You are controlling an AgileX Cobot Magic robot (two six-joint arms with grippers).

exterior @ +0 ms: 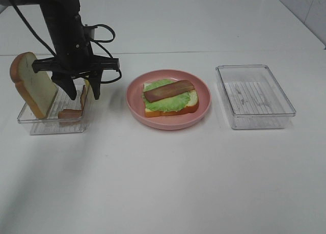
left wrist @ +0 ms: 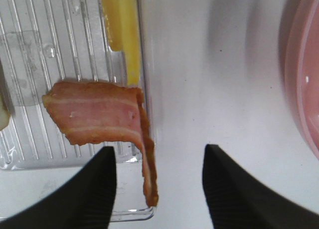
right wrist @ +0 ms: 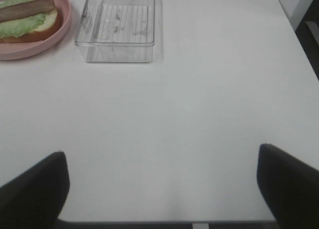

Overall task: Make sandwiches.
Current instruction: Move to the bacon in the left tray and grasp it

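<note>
Exterior high: mounted above, tilted down over the whole bench point(exterior: 163, 193), mid-range. Left wrist: very close, facing almost straight down past the left pincer point(left wrist: 159, 184) at the left clear bin point(left wrist: 30, 154) corner. Right wrist: low, slanted across bare bench, farther off, facing the right clear bin point(right wrist: 119, 55). All three catch the pink plate point(exterior: 168, 126).

A white table point(exterior: 168, 183) fills almost all of the exterior high view. Its top is smooth and a little glossy. A wide, soft grey shadow lies on its near left part. A thin straight seam point(exterior: 214, 52) runs across the far part of the top. Beyond the far right corner there is a pale tiled surface point(exterior: 311, 7) with thin grey joints. In the right wrist view a dark strip point(right wrist: 312, 44) shows past the table edge. The light is even.
</note>
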